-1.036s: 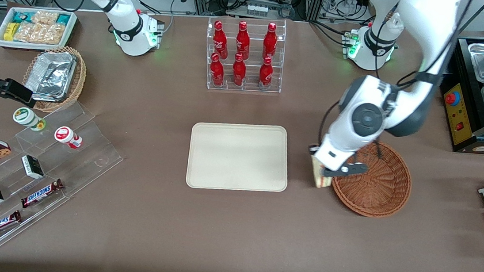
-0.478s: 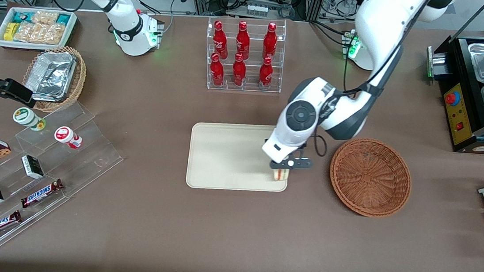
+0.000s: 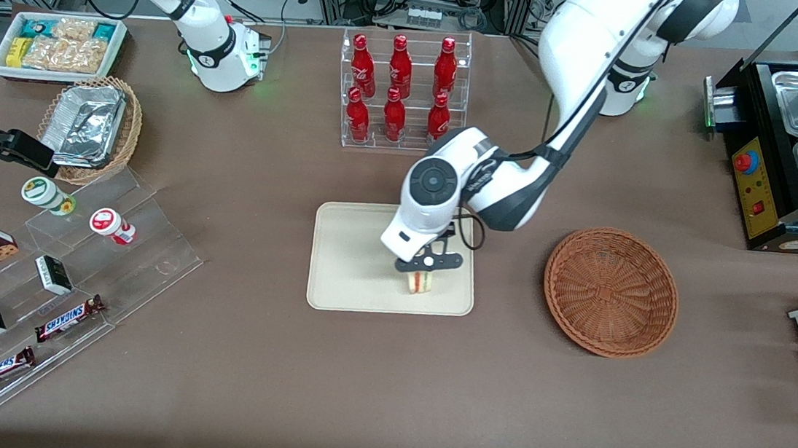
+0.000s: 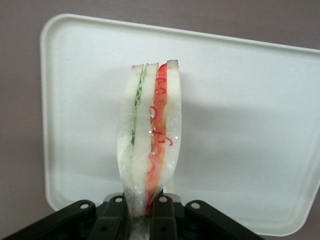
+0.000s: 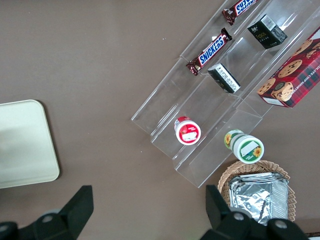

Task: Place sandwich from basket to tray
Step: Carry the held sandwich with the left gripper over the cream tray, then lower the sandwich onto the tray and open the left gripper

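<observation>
My left gripper [image 3: 424,269] hangs over the cream tray [image 3: 353,249], shut on the sandwich [image 3: 420,282]. The sandwich is a wrapped wedge of white bread with green and red layers, held on edge by its narrow end. In the left wrist view the black fingers [image 4: 162,212] pinch the sandwich [image 4: 149,130] on both sides, with the tray [image 4: 250,125] spread beneath it. I cannot tell if the sandwich touches the tray. The reddish-brown wicker basket [image 3: 610,292] stands beside the tray, toward the working arm's end of the table, with nothing in it.
A clear rack of red bottles [image 3: 401,92] stands farther from the front camera than the tray. Toward the parked arm's end are clear stepped shelves [image 3: 72,273] with snack bars and cups, a tan basket of foil containers [image 3: 90,127] and a white snack bin [image 3: 57,45].
The left gripper carried the sandwich from the basket's edge sideways over the tray, and now holds it above the tray's middle part near its front rim.
</observation>
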You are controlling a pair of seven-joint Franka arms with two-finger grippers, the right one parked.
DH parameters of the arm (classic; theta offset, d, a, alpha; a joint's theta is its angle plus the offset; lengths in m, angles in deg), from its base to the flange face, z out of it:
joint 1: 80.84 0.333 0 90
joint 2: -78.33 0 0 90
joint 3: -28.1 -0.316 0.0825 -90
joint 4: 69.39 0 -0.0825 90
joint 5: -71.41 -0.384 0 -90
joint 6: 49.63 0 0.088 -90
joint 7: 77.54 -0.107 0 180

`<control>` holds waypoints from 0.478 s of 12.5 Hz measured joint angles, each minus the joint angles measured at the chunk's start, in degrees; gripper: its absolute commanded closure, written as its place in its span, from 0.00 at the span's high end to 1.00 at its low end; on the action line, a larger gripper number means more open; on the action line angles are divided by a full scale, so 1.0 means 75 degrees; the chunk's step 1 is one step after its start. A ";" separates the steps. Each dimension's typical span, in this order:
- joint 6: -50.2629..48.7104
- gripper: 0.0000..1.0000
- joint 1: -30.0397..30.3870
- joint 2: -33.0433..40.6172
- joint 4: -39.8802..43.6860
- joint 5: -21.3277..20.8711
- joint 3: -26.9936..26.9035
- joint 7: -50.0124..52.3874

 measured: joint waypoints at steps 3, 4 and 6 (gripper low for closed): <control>-0.0001 0.00 -0.0359 -0.0467 0.0486 0.0000 -0.0003 0.0459; -0.0001 0.00 -0.0449 -0.0564 0.0569 -0.0001 -0.0005 0.0553; -0.0001 0.00 -0.0523 -0.0662 0.0694 -0.0001 -0.0023 0.0631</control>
